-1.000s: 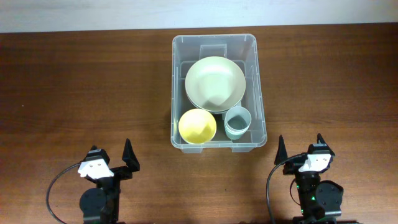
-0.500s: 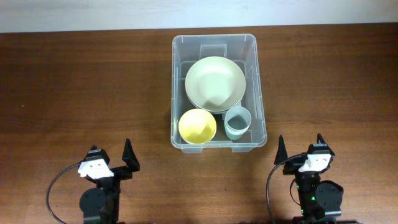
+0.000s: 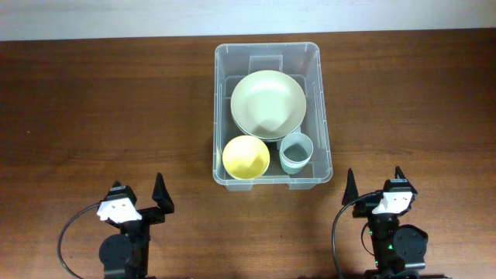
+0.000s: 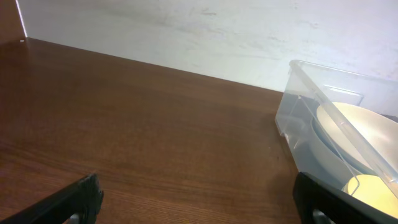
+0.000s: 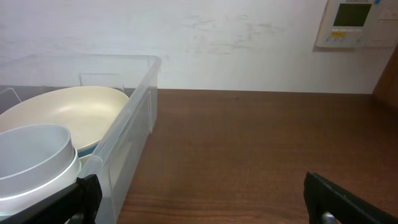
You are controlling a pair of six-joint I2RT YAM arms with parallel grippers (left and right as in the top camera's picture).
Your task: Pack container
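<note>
Your left gripper (image 3: 139, 198) and right gripper (image 3: 374, 192) rest spread and empty, flanking the container's (image 3: 267, 47) near end; inside: pale bowl (image 3: 267, 101), yellow bowl (image 3: 246, 156), cup (image 3: 295, 152).

A dark brown wooden table (image 3: 93, 101) meets a plain white wall (image 4: 186, 31) behind. A white control panel (image 5: 354, 22) hangs on that wall.

Bright, even light, sharp focus, soft sheen on table (image 4: 155, 137) and container (image 4: 297, 118).

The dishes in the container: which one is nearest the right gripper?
The small grey-blue cup, in the container's near right corner. The yellow bowl sits to its left; the large cream bowl lies farther back.
</note>
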